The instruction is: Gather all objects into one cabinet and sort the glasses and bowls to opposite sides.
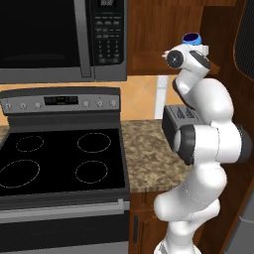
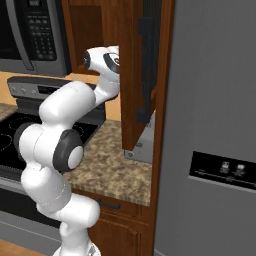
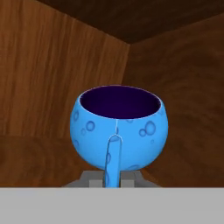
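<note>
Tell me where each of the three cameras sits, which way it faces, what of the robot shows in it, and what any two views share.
Left base view: behind the arm's left, facing stove, microwave and counter; the white arm rises at right, blue cup above its wrist.
Right base view: behind the arm's right, facing the open cabinet and fridge; arm at left.
Hand view: on the hand, looking into the wooden cabinet; the shut gripper pinches the cup's handle.
Shared: both base views show arm, stove, counter.

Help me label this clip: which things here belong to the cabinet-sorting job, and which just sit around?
Job:
- blue cup, jaws shut on its handle
- cabinet, cup inside it
- cabinet door, open

Bystanders:
- microwave
- stove
- toaster
- granite counter
- fridge
</note>
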Available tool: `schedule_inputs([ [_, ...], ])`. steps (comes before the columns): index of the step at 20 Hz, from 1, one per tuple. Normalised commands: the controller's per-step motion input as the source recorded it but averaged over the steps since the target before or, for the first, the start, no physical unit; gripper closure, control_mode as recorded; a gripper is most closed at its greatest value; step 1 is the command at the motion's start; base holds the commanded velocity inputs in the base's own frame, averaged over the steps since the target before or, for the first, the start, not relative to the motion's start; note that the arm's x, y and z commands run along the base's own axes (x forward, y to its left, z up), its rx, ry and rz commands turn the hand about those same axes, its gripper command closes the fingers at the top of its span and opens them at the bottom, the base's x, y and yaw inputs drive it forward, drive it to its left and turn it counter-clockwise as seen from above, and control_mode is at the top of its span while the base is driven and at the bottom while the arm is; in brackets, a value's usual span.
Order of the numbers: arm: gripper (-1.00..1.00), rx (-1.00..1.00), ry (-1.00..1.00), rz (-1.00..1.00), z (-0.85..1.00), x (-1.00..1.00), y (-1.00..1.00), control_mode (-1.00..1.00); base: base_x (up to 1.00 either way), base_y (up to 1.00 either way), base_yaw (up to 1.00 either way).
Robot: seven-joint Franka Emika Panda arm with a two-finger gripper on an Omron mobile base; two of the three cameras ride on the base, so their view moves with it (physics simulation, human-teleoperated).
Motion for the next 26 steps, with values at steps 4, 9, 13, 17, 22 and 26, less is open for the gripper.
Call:
schedule_inputs([
  [4,1.0,0.0,-0.07,0.0,0.39,-0.65,0.11,-1.0,0.0,0.0,0.0],
  [9,1.0,0.01,-0.04,0.0,0.41,-0.88,0.15,-1.0,0.0,0.0,0.0],
  [13,1.0,0.21,0.08,0.05,0.15,-0.73,0.03,-1.0,0.0,0.0,0.0],
  [17,1.0,0.31,0.14,0.11,0.02,-0.88,0.03,-1.0,0.0,0.0,0.0],
  [22,1.0,0.25,0.04,0.15,0.04,-1.0,0.15,-1.0,0.0,0.0,0.0],
  [26,1.0,0.11,0.0,0.07,0.0,-0.5,0.05,1.0,-0.5,0.04,0.06],
])
